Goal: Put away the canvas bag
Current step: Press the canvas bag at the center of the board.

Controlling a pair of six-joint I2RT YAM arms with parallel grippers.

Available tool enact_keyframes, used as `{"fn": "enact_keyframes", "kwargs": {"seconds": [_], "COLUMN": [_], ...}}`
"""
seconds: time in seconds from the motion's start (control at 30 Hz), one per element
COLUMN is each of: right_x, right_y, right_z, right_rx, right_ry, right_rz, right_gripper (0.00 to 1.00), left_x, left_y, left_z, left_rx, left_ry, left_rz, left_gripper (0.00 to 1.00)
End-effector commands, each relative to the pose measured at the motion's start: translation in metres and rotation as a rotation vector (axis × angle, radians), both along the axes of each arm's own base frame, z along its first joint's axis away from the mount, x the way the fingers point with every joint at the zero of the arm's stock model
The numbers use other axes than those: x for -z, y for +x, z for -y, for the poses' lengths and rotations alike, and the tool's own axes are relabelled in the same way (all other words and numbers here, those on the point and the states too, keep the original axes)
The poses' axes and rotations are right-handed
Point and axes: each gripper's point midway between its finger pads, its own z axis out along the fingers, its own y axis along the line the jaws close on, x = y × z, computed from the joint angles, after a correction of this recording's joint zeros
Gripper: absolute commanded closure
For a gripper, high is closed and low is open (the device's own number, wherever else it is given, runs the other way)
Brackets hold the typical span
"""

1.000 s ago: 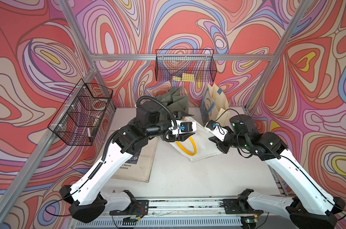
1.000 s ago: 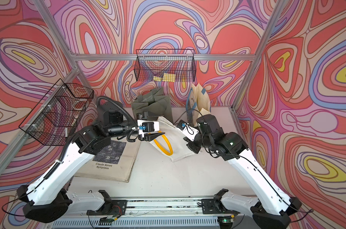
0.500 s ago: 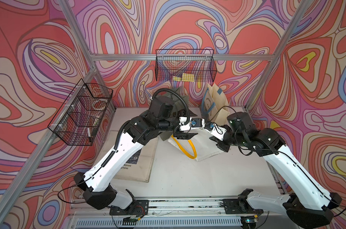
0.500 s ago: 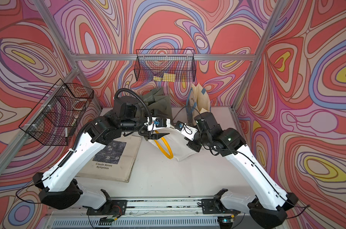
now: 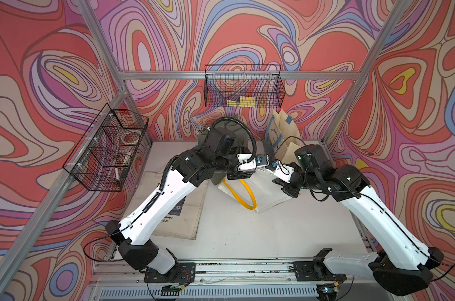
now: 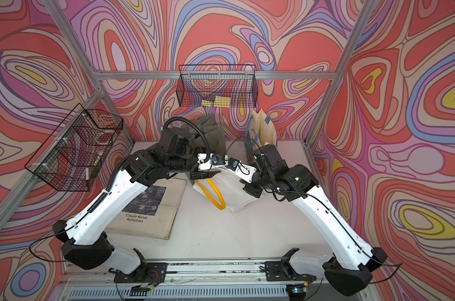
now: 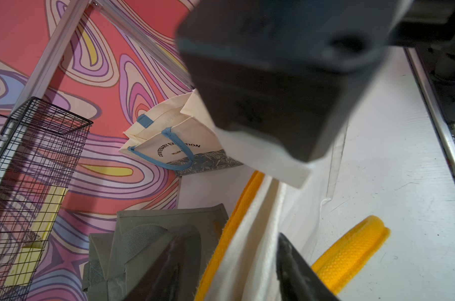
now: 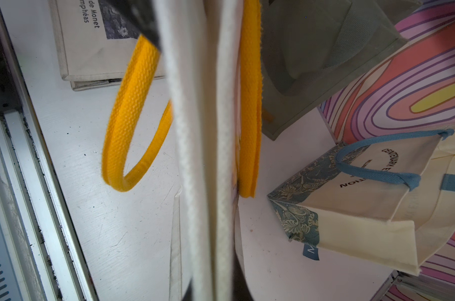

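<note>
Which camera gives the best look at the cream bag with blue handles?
The right wrist view: the blue-handled bag sits close, nearly whole, its lettering readable. The left wrist view shows it smaller and partly blocked. In both top views it is small at the back, lower part hidden.

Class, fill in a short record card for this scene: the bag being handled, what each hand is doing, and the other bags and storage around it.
Bag handled: white canvas bag, yellow handles, rim raised above the table
Right hand: shut on the rim
Left hand: fingers either side of the rim; grip unclear
Other bags: grey-green bag and blue-handled bag standing at the back; Monet tote lying flat
Storage: back-wall basket, side-wall basket, both wire
</note>
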Motion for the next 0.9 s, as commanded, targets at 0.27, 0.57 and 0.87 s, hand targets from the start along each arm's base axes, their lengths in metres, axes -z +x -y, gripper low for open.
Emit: {"fn": "enact_keyframes", "kwargs": {"seconds": [0.27,0.57,0.87], "right_x": [-0.015,0.009,-0.008], "right_y": [-0.007,-0.023,-0.020], "right_z": [-0.017,-0.012,-0.025], "right_rx": [-0.009,0.023,0.003], "right_ry": [0.231,0.395,0.529], "right_rz": [0.055,-0.026,-0.013], "right_gripper": [0.87,0.57,0.63], "left_x": [-0.003,-0.044,-0.048], "left_y": [-0.004,-0.012,-0.015], "left_z": [-0.003,-0.030,-0.043], "left_rx": [0.007,0.025,0.029], "left_ry": [-0.033,-0.295,-0.392], "left_rz": [0.036,0.046,-0.007], "left_gripper": [1.00,1.00,1.00]}}
